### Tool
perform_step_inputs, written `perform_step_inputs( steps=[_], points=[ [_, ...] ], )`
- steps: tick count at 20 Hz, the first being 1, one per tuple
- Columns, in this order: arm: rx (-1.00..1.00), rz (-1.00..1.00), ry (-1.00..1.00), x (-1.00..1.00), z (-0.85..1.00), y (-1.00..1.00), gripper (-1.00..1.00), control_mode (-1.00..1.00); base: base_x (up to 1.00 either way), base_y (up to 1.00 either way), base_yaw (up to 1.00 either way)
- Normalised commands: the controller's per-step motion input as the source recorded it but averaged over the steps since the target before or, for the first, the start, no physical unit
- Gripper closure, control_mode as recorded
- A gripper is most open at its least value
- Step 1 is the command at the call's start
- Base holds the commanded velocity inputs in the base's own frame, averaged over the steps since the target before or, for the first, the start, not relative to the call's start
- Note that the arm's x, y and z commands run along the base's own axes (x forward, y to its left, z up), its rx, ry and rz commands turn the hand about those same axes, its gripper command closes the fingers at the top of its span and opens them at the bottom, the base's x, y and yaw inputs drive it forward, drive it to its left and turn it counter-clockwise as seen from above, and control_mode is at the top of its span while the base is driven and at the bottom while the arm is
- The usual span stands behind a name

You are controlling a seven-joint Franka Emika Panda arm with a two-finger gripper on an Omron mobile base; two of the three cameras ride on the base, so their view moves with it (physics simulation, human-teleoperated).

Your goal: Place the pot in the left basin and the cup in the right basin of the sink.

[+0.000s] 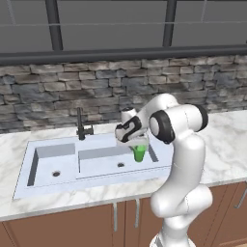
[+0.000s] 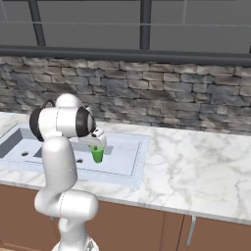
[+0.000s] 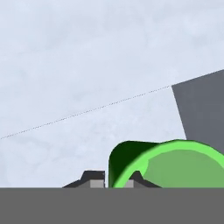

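Left base view: one glossy green tapered cup (image 1: 139,153) hangs clamped in the gripper (image 1: 138,146) over the right basin (image 1: 117,159), the oblong one of two in the matte pale sink (image 1: 21,185).

Right base view: marble counter (image 2: 196,166), rough stone wall (image 2: 162,93).

Hand view: one round cup rim (image 3: 175,164), fingers (image 3: 97,181) closed on it.

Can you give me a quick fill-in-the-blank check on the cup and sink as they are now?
1. The gripper is shut on the ____ cup.
2. The cup hangs over the ____ basin of the sink.
3. The cup's open mouth faces ____.
4. The dark faucet stands ____ the basins.

Missing words: green; right; up; behind
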Motion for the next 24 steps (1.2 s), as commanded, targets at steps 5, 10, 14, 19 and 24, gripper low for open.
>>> perform_step_inputs(
  steps=[5,10,14,19,24],
  points=[
    [-0.04,0.01,-0.02,0.01,-0.38,0.11,1.00,-1.00,0.00,0.00,0.00],
    [0.00,0.01,-0.01,0.03,-0.29,0.05,1.00,-1.00,0.00,0.00,0.00],
    [0.00,0.00,-0.01,0.00,-0.19,0.01,-1.00,-1.00,0.00,0.00,0.00],
    [0.00,0.00,0.00,-0.06,-0.02,0.00,-1.00,-1.00,0.00,0.00,0.00],
    [0.03,-0.04,0.00,-0.06,0.19,-0.02,-1.00,-1.00,0.00,0.00,0.00]
  ],
)
